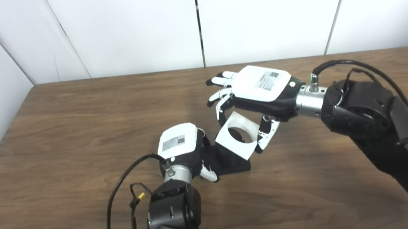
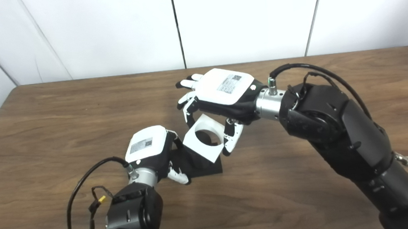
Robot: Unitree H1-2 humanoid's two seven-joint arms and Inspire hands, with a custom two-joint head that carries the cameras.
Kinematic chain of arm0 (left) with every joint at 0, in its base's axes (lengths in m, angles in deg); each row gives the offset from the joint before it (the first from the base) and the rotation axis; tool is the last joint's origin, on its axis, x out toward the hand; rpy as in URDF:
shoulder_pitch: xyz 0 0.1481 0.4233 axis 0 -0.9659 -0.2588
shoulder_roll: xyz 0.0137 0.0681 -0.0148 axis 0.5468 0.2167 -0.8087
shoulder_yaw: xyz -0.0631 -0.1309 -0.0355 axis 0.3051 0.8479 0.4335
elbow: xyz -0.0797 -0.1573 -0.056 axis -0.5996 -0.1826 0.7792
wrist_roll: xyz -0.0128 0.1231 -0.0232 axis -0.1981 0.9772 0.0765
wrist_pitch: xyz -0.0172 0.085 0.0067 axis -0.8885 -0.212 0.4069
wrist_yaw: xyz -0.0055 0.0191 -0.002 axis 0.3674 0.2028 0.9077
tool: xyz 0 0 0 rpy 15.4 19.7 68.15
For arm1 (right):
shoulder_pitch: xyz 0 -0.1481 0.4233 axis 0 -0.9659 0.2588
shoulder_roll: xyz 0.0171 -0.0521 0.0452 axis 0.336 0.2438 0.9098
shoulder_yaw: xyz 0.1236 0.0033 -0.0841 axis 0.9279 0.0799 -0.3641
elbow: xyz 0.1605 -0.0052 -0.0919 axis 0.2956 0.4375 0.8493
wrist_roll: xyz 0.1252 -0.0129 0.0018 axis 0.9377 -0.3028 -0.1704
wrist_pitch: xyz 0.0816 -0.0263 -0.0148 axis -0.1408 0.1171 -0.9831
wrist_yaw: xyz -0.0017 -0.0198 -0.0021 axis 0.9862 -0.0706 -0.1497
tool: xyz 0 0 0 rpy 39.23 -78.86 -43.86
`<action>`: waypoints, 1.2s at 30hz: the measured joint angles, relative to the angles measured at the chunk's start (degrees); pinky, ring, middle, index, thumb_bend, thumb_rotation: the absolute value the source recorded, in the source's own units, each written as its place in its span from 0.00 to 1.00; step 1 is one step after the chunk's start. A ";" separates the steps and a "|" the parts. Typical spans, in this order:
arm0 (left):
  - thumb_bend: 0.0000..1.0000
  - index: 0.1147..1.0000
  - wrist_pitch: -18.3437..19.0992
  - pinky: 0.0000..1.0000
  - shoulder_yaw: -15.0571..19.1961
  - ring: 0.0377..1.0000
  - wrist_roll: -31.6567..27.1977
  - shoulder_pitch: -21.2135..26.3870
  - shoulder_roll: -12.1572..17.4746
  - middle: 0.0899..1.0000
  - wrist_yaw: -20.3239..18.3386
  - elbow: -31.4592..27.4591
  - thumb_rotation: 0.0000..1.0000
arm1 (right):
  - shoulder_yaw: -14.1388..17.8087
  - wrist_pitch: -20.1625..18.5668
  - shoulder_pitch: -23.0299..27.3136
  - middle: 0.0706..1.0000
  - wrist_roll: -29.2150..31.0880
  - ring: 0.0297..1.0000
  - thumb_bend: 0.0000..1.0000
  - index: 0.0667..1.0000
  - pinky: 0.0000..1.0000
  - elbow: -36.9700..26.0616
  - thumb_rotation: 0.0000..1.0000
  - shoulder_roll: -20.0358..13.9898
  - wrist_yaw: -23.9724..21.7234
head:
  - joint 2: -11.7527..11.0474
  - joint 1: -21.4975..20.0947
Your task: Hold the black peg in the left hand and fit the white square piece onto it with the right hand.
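Left hand (image 1: 181,147): clenched on black peg (image 1: 229,159), base on table (image 1: 64,140); right hand (image 1: 257,92): thumb and fingers pinching white square piece (image 1: 237,135), tilted, touching peg top.

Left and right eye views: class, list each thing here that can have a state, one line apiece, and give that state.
left hand: shut on the black peg, low at the table.
black peg: held, base resting on the table.
white square piece: tilted, round hole over the peg; cannot tell whether it is fully seated.
right hand: thumb and one finger on the piece's edges, other fingers spread.
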 measured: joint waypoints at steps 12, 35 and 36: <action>0.52 0.41 0.25 0.96 -0.62 0.90 1.17 0.16 0.00 0.78 -0.48 0.02 0.05 | -1.82 1.64 0.85 0.83 -0.82 1.00 0.53 0.45 1.00 1.34 0.14 0.24 0.08 | 0.44 0.44; 0.52 0.42 2.56 0.96 -1.91 0.89 2.03 0.39 0.00 0.78 -0.45 0.51 0.05 | -3.70 1.62 6.06 0.82 1.33 0.98 0.52 0.45 1.00 4.19 0.13 1.15 -5.97 | 1.14 0.79; 0.52 0.42 2.58 0.96 -1.95 0.89 2.04 0.40 0.00 0.78 -0.45 0.52 0.05 | -3.70 1.64 6.08 0.82 1.33 0.98 0.52 0.45 1.00 4.30 0.13 1.28 -5.91 | 1.14 0.79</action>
